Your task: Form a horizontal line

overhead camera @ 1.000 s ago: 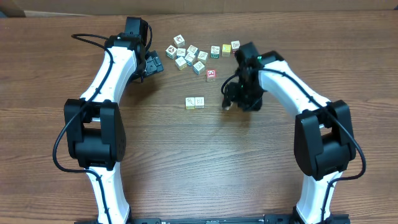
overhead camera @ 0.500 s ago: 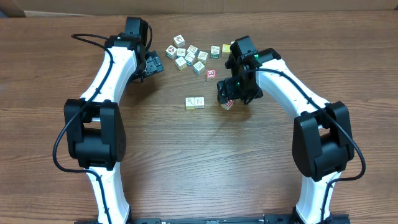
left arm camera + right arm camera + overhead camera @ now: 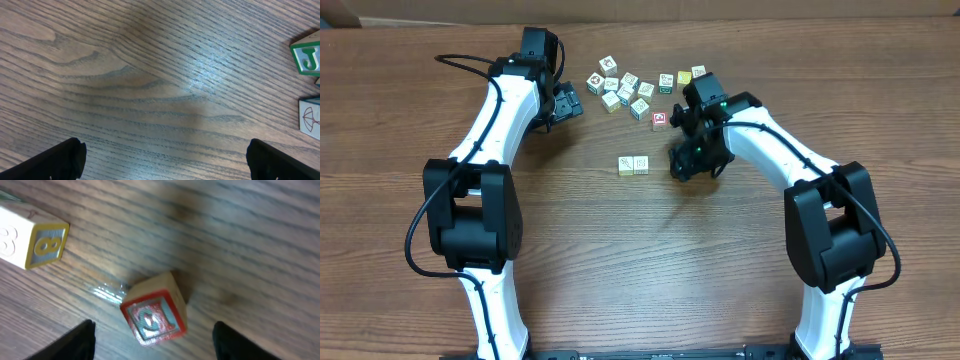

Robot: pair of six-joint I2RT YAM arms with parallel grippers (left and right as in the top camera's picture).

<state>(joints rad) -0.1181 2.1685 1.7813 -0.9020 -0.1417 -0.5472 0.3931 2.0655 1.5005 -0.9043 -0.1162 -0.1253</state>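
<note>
Two fingers (image 3: pixel 77 342) flank red cube (image 3: pixel 154 314), apart

cube pair (image 3: pixel 633 165): touching | cluster (image 3: pixel 624 92): behind pair | lone cube (image 3: pixel 154 312): right of pair, between right fingers (image 3: pixel 80 341)

Overhead looks down; wrist cameras hug the table (image 3: pixel 640 260).

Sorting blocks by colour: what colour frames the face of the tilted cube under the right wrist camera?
Red; the cube shows best in the right wrist view.
</note>
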